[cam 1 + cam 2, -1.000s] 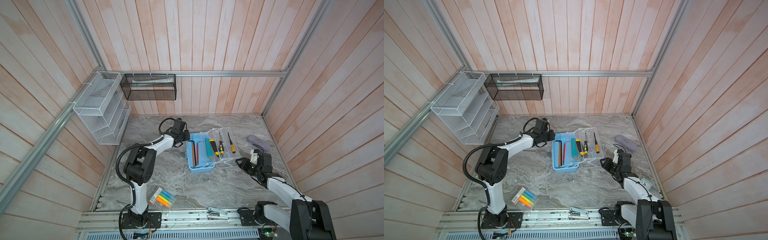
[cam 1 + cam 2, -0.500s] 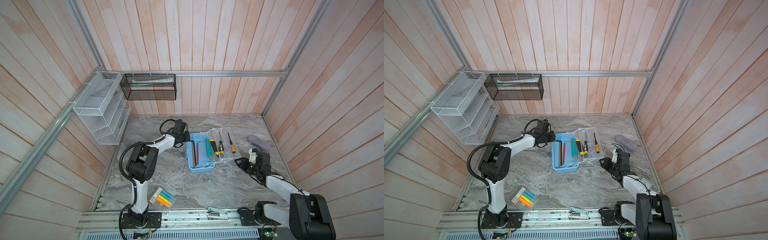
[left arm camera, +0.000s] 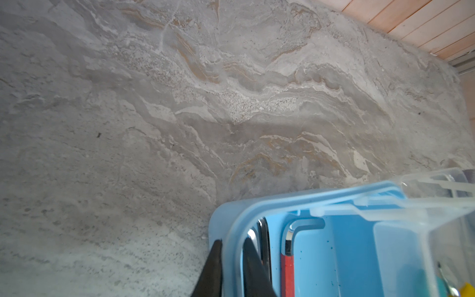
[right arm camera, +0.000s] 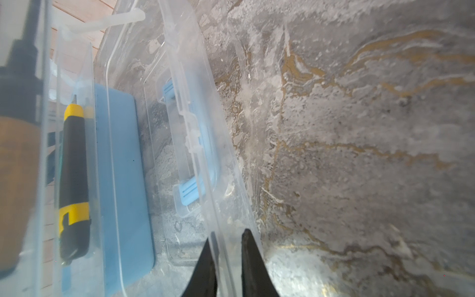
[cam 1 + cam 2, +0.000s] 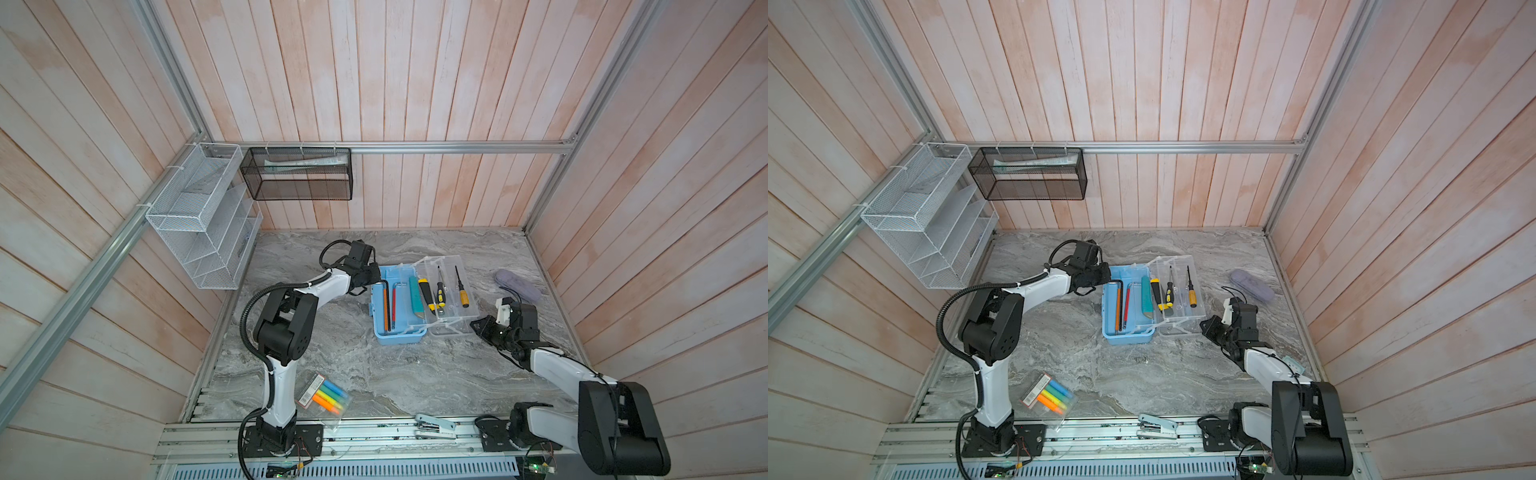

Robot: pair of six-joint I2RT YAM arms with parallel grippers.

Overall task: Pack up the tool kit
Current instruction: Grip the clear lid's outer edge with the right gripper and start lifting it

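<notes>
Since a second ago both claws have pinched in; the arms have barely shifted. Small rectangular light-blue plastic tool kit (image 5: 399, 338) sits open mid-table. Left claw (image 3: 232, 240) grips its blue wall at the 10 o'clock corner. Right claw (image 4: 226, 234) clamps the transparent lid (image 4: 200, 84) edge at 4 o'clock. Bare grey marble tabletop (image 5: 374, 374) at 6 o'clock; lilac oval case (image 5: 519, 284) near at 3 o'clock.

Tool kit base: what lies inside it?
Inside the tool kit lie an orange-sleeved hex key, a red-sleeved hex key and a teal tool. The clear tray overlaps one edge, so anything beneath it shows through.
</notes>
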